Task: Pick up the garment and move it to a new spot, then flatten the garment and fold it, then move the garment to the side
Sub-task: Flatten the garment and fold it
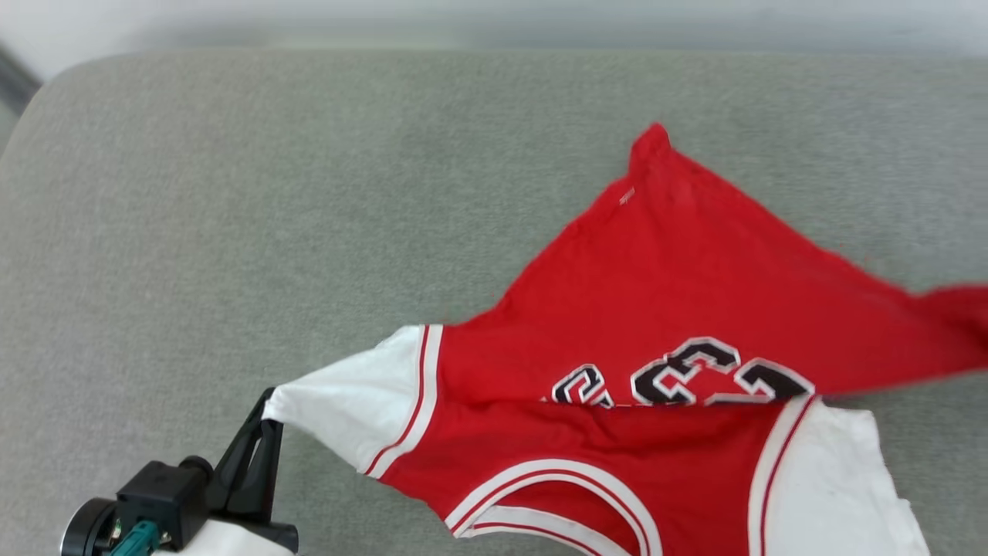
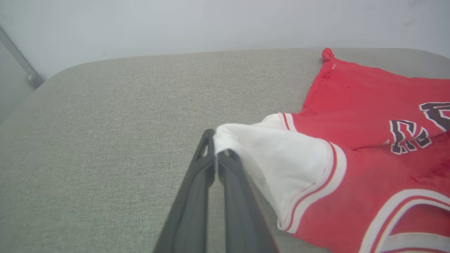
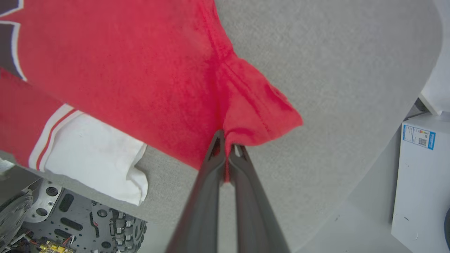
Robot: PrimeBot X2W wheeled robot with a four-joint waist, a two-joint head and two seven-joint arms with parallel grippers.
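Head view first: the garment (image 1: 664, 293) lies on the grey cushion (image 1: 270, 193), right of the middle, and a fold across its body hides part of the black numerals (image 1: 683, 374). The left gripper (image 1: 266, 409) holds the tip of one white sleeve (image 1: 363, 401), which is drawn out into a point toward it. I judge that this pull is meant to spread the cloth flat before any folding.

Left wrist view: the two fingers are pressed together with the sleeve edge pinched between them. The sleeve seems lifted a little off the cushion, while the red body rests on it.

Right wrist view: the right gripper (image 3: 228, 144) is closed on a red hem corner (image 3: 260, 112), and the cloth bunches at the tips. Probably the two arms pull opposite ends to take out the wrinkles. A white box (image 3: 422, 175) stands beside the cushion, well apart from the cloth.
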